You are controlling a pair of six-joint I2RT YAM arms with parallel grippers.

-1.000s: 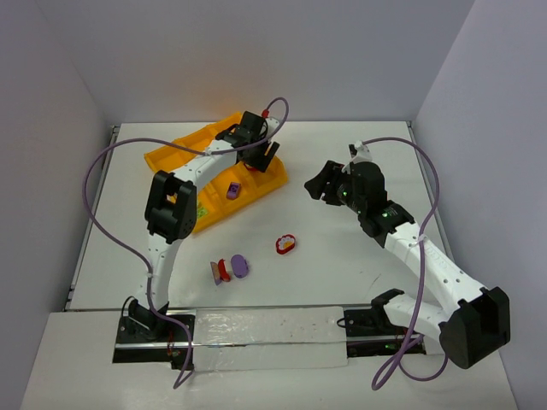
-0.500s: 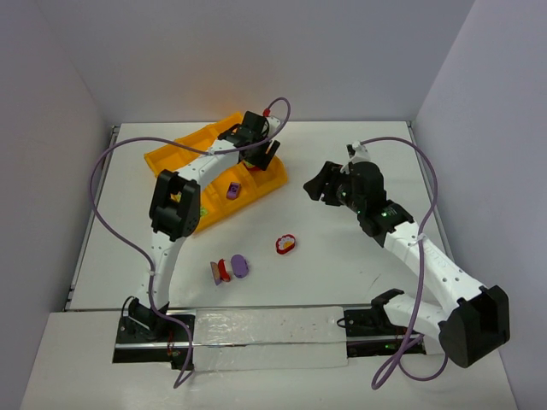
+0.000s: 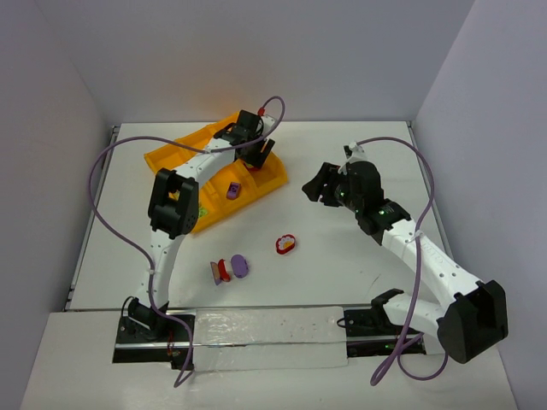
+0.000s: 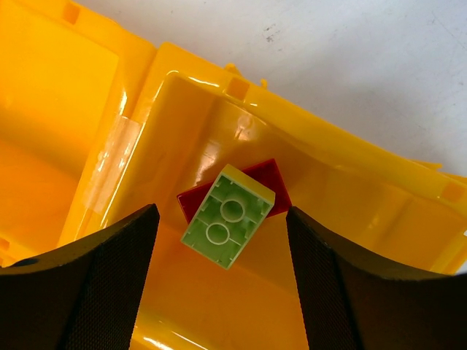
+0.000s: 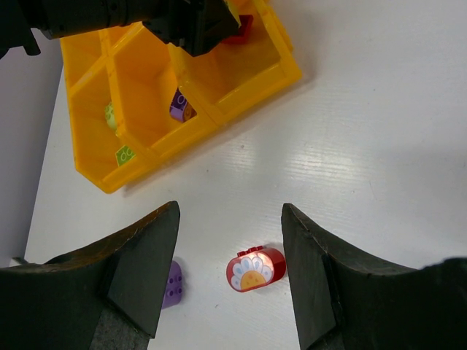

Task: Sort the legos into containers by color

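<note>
The orange-yellow tray lies at the back left. My left gripper hangs open over its far right cell; in the left wrist view a yellow-green brick stuck on a red brick lies in that cell between the fingers. A purple brick sits in the neighbouring cell and a green piece in another. My right gripper is open and empty above the table. Below it lie a red rounded brick with a flower print and a purple brick.
A small red and pink cluster lies next to the purple brick on the table, with the red flower brick to their right. Purple cables loop over both arms. Grey walls close in the table on three sides.
My left gripper has shifted slightly left and back over the tray's far right cell. My right gripper has barely moved. The bricks have not moved.
</note>
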